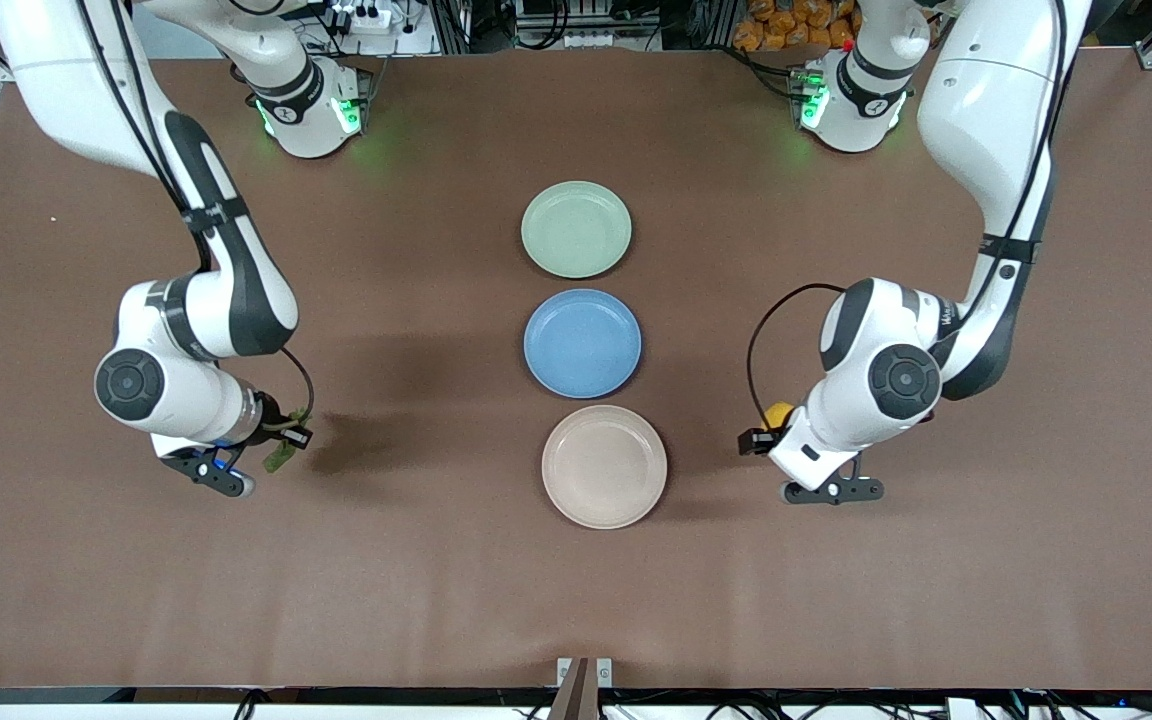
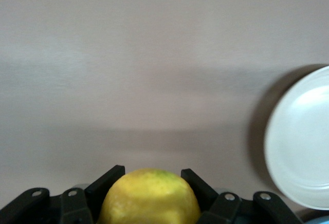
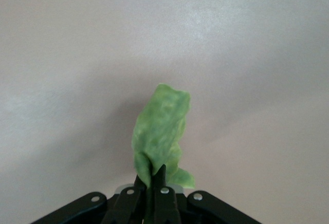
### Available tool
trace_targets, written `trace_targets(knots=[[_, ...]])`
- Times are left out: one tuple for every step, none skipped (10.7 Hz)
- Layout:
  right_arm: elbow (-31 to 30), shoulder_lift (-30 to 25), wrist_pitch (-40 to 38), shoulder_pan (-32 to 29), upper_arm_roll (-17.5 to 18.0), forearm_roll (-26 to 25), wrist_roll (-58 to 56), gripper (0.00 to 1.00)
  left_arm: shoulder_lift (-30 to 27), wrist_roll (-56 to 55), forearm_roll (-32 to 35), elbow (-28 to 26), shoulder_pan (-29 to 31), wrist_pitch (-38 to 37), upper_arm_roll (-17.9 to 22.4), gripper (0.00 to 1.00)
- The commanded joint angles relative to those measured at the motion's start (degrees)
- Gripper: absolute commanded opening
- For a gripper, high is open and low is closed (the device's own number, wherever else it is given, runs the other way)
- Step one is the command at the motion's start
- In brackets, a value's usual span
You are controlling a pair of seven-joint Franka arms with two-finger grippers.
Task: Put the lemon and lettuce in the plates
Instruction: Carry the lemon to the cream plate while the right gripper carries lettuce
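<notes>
My left gripper (image 1: 781,420) is shut on the yellow lemon (image 1: 779,412) and holds it over the table, beside the beige-pink plate (image 1: 604,466) toward the left arm's end. In the left wrist view the lemon (image 2: 149,198) sits between the black fingers (image 2: 110,178), and the beige plate's rim (image 2: 300,142) shows at the edge. My right gripper (image 1: 276,445) is shut on the green lettuce (image 1: 281,458) over the table toward the right arm's end. The lettuce (image 3: 162,126) sticks out of the closed fingertips (image 3: 163,175). The mint green plate (image 1: 576,228) lies nearest the robots' bases and holds nothing.
A blue plate (image 1: 582,342) lies between the mint and beige plates, in one row down the table's middle. All three plates hold nothing. The brown table (image 1: 936,600) stretches wide around both grippers.
</notes>
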Motion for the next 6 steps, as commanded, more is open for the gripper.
trace_targets(knots=[[-1.76, -2.64, -1.2, 2.48, 0.04, -0.53, 4.85, 0.08, 4.09, -5.2, -1.72, 7.83, -3.92, -1.29, 0.61, 0.47], [-1.76, -2.91, -1.47, 4.41, 0.04, -0.53, 7.4, 0.08, 5.06, -7.22, -1.72, 9.42, -5.16, -0.94, 0.61, 0.47], [-1.67, -2.91, -2.17, 6.6, 0.04, -0.44, 10.38, 0.08, 5.34, -8.46, -1.72, 10.56, -5.87, -0.59, 0.53, 0.46], [-1.67, -2.91, -3.22, 8.97, 0.04, -0.44, 13.28, 0.09, 5.34, -9.52, -2.32, 10.84, -6.57, 0.28, 0.44, 0.46], [-1.67, -3.08, -3.75, 10.56, 0.04, -0.53, 15.4, 0.09, 5.77, -10.83, -3.72, 11.19, -7.8, 2.46, 0.52, 0.45], [-1.5, -3.09, -4.37, 12.32, 0.04, -0.53, 18.21, 0.09, 6.47, -12.5, -4.35, 11.45, -8.76, 5.79, 0.52, 0.45]])
